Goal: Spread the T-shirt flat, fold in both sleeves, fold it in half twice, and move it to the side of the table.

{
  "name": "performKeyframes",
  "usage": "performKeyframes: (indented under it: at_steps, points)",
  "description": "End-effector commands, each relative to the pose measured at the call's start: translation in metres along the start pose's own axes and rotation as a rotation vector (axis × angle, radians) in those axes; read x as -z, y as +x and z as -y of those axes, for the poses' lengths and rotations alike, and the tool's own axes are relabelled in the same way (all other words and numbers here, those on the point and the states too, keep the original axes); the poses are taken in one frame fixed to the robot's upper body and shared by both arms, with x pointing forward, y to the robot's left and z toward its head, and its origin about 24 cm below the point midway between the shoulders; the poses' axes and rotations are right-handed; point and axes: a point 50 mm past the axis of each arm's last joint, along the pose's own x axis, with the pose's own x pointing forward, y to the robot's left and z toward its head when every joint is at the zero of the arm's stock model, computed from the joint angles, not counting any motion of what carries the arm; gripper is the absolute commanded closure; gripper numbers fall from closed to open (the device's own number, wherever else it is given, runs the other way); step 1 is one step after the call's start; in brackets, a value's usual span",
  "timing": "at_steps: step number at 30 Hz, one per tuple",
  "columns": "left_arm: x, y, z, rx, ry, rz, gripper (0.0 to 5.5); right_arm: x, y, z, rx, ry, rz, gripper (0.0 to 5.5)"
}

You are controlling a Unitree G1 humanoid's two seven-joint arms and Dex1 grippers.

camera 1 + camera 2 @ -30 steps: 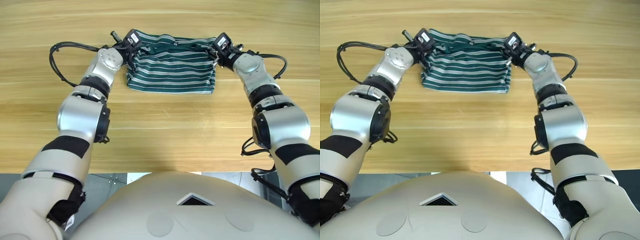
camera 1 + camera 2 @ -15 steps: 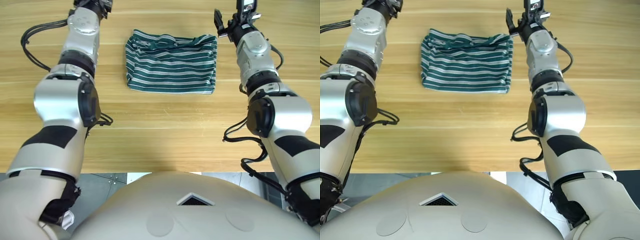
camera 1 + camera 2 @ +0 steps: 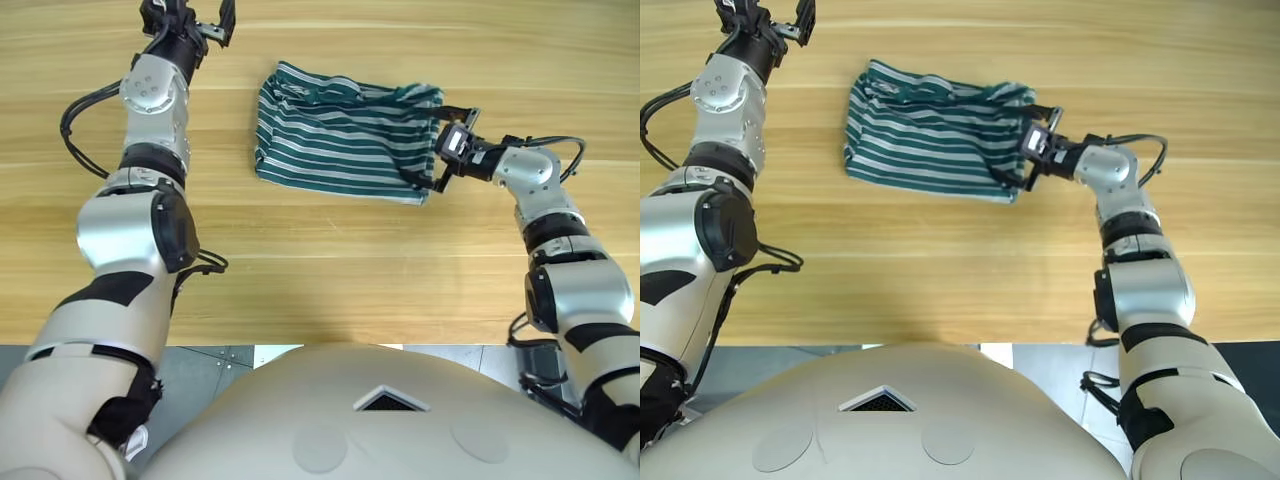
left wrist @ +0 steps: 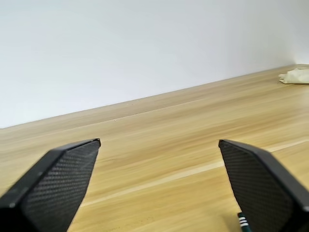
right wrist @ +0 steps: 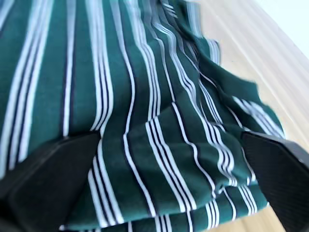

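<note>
The T-shirt [image 3: 340,135], dark green with white stripes, lies folded into a compact rectangle on the far middle of the wooden table [image 3: 320,270]. My right gripper [image 3: 428,148] is at the shirt's right edge, low over the table. It is open, its two fingers spread on either side of the folded edge. In the right wrist view the striped cloth [image 5: 145,96] runs between the wide-apart fingers [image 5: 43,179]. My left gripper [image 3: 190,18] is far off at the back left, clear of the shirt and open. Its fingers [image 4: 58,174] are wide apart above bare wood.
Black cables [image 3: 85,110] loop beside the left arm, and others trail by the right wrist [image 3: 560,150]. A small cream cloth [image 4: 295,76] lies far back near the white wall [image 4: 145,43]. Bare wood stretches to the left, right and front of the shirt.
Both grippers let go of the shirt's far corners and swung away. The right gripper has now dropped to the shirt's right edge; the left stays far back. The shirt's right side sits slightly skewed.
</note>
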Motion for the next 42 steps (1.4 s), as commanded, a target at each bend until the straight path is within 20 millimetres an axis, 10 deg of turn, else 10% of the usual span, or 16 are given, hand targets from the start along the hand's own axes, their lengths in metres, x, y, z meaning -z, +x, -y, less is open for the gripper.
performKeyframes:
  at_steps: [1,5,10,18,29,33,42]
  points:
    - [0.003,-0.004,-0.002,0.0,0.011,0.008,0.95,-0.077,-0.022,-0.048,-0.313,0.053,0.545,0.1]
    - [-0.003,-0.005,0.004,0.062,0.031,0.085,0.95,-0.139,-0.037,-0.072,-0.495,0.031,0.895,0.1]
    - [-0.01,-0.014,0.005,0.173,0.079,0.208,0.95,-0.149,-0.035,-0.075,-0.454,0.064,0.954,0.1]
    - [0.009,-0.032,0.028,0.361,0.19,0.225,0.95,-0.08,0.013,0.015,0.26,-0.106,0.262,0.1]
    - [0.037,-0.055,0.068,0.65,0.387,0.178,0.95,-0.01,0.006,0.015,0.242,-0.205,-0.151,0.1]
    - [0.04,-0.059,0.07,0.692,0.428,0.167,0.95,0.017,-0.005,-0.024,-0.014,-0.194,-0.281,0.1]
    - [0.039,-0.062,0.067,0.705,0.459,0.18,0.95,-0.078,0.001,-0.083,-0.346,-0.156,0.304,0.1]
